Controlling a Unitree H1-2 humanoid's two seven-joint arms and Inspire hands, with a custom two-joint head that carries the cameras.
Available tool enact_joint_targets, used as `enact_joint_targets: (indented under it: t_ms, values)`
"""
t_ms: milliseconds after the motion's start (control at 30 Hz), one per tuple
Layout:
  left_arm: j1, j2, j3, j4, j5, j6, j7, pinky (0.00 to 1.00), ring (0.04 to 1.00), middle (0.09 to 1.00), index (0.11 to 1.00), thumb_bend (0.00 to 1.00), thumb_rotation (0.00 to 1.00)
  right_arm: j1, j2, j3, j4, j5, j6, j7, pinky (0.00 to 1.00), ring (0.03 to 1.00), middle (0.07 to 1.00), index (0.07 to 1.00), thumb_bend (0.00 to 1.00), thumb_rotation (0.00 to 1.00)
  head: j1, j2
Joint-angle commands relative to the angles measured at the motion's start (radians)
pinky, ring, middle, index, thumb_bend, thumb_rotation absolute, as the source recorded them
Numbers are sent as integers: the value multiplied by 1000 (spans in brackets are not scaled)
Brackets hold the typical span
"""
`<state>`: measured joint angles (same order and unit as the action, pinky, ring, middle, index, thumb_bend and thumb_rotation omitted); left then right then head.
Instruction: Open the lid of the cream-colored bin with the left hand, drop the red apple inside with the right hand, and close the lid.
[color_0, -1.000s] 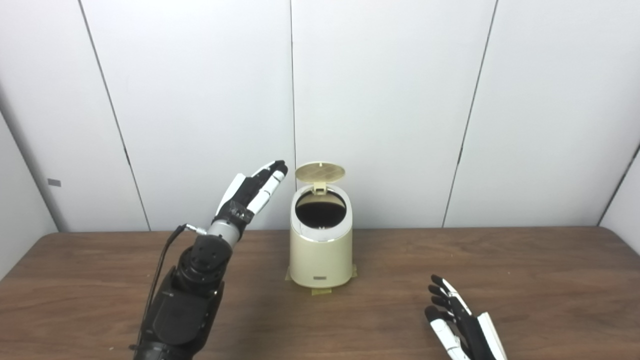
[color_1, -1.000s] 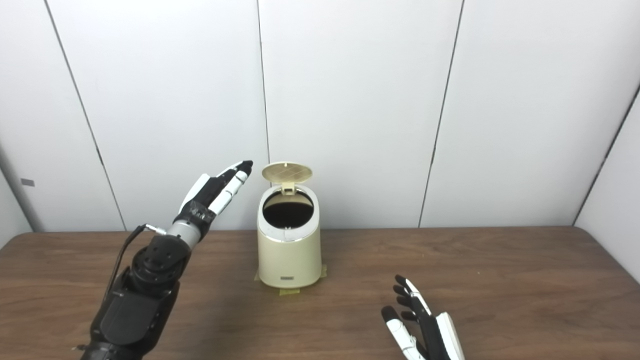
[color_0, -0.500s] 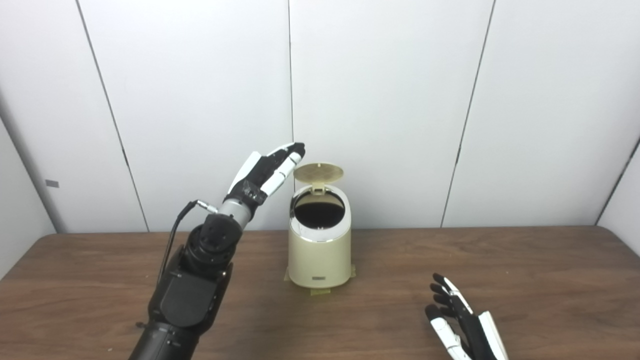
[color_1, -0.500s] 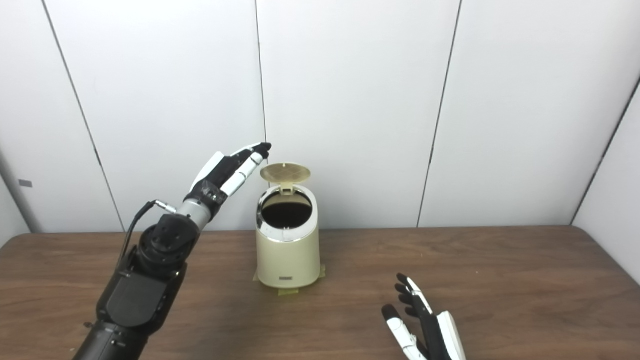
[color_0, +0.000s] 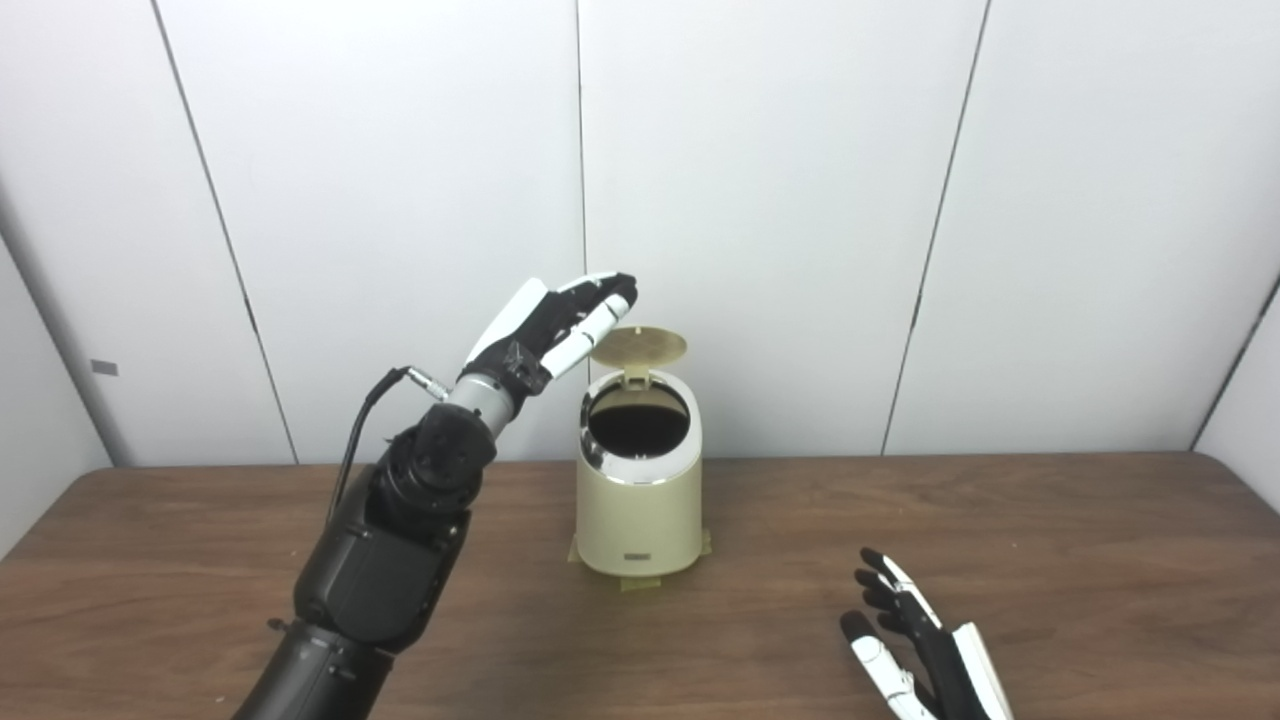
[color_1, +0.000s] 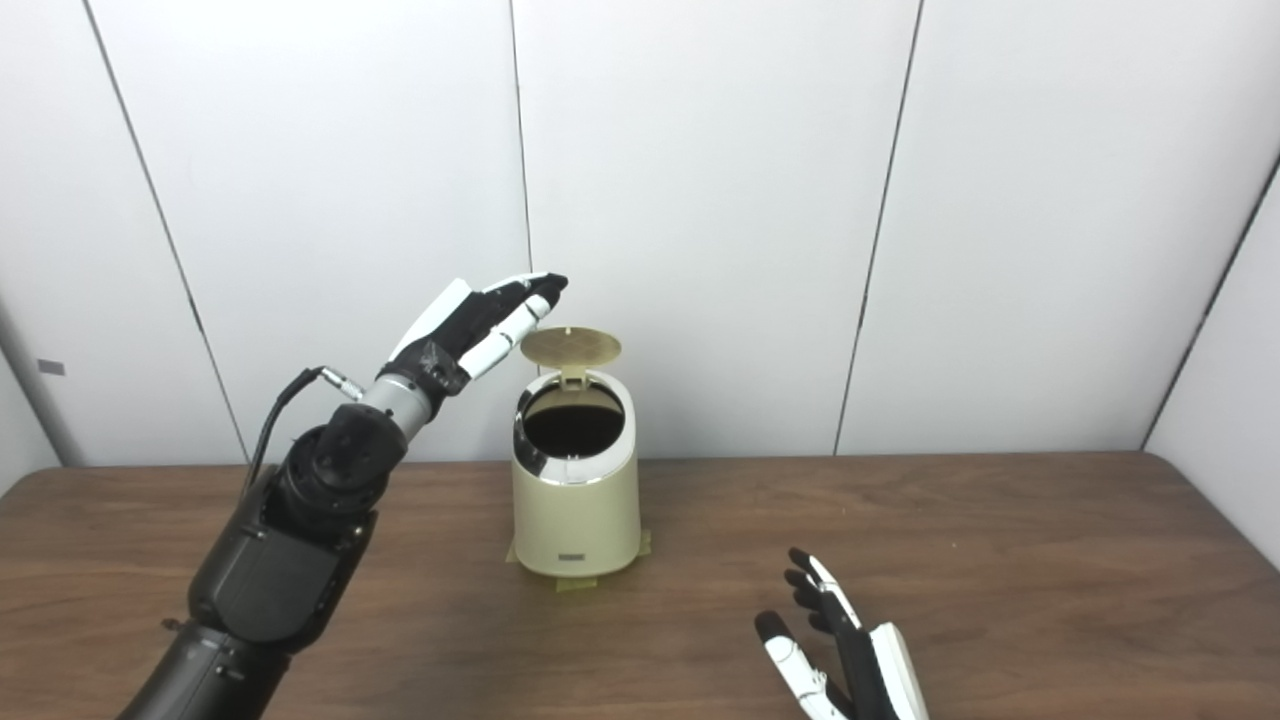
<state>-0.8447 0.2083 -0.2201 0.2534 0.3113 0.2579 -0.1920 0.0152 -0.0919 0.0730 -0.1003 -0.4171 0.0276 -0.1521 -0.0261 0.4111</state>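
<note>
**Lid up, apple unseen**

Here, the bin's (color_0: 640, 500) inside is seen only as a dark round mouth; nothing within it can be made out, and the red apple cannot be found in either view. The right hand (color_0: 915, 650) is cut off by the bottom edge of both views, so only its fingers (color_1: 825, 590) and part of the palm are shown. The left arm is likewise cut by the bottom edge below the forearm. The small label low on the bin's front is too small to be read.

The left hand (color_0: 550, 325) is held raised in the air, above and just to the left of the upright lid (color_0: 638, 347). Its fingers (color_1: 520, 300) are stretched out nearly straight and kept close together, pointing toward the lid's top edge; nothing is gripped. Whether the fingertips touch the lid cannot be told, though a narrow gap seems to be visible in the right eye view.

The right hand is laid low over the table (color_0: 1050, 540) near its front edge, right of the bin and well apart from it. Its fingers are spread and extended, and nothing is held.

The bin is stood on the table toward the back edge, near the middle, with tape tabs showing at its base. Its lid is tilted up on the rear hinge, leaving the mouth uncovered.
</note>
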Motion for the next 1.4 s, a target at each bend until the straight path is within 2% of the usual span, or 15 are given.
enact_joint_targets:
  t_ms: [0,133,200,467,600,733,933,1133,1267,1367]
  values:
    - [-67,20,-14,-45,36,-7,-3,902,929,917,890,435,1000,-11,0,6,26,-10,-41,-15,801,837,854,896,457,933,-1,1]
    - [-65,45,-69,-73,138,-3,-4,833,899,900,878,463,1000,-11,2,7,24,-12,-40,-19,800,836,853,897,464,944,-3,2]
    - [-66,60,-91,-69,181,-26,3,793,873,882,865,457,993,-12,2,7,25,-14,-41,-22,803,833,849,897,459,942,-2,3]
    - [-74,108,-159,-54,323,-81,-3,763,836,849,862,441,972,-16,5,17,29,-9,-42,-20,792,831,844,897,475,953,-4,0]
    - [-79,119,-176,-56,360,-63,-42,820,863,856,864,476,969,-18,3,18,28,-13,-34,-20,791,829,841,899,491,982,-3,-2]
    - [-76,123,-174,-71,379,-45,-89,847,881,868,879,490,993,-22,3,16,33,-13,-43,-27,787,823,833,896,475,966,-3,-4]
    - [-63,139,-173,-85,395,-50,-140,845,899,890,896,520,1000,-26,-1,13,38,-19,-41,-34,801,824,830,900,473,961,-1,-2]
    - [-41,155,-173,-120,410,-57,-171,908,927,902,896,531,1000,-26,-2,14,39,-18,-37,-34,814,832,831,903,469,967,-3,-6]
    - [-9,179,-206,-186,485,-51,-191,891,894,869,881,548,1000,-28,4,15,40,-8,-33,-29,809,833,831,902,454,949,-7,-7]
    - [10,195,-234,-230,554,-45,-219,915,882,858,871,538,1000,-29,11,16,37,-12,-20,-30,796,827,825,898,449,956,-9,-3]
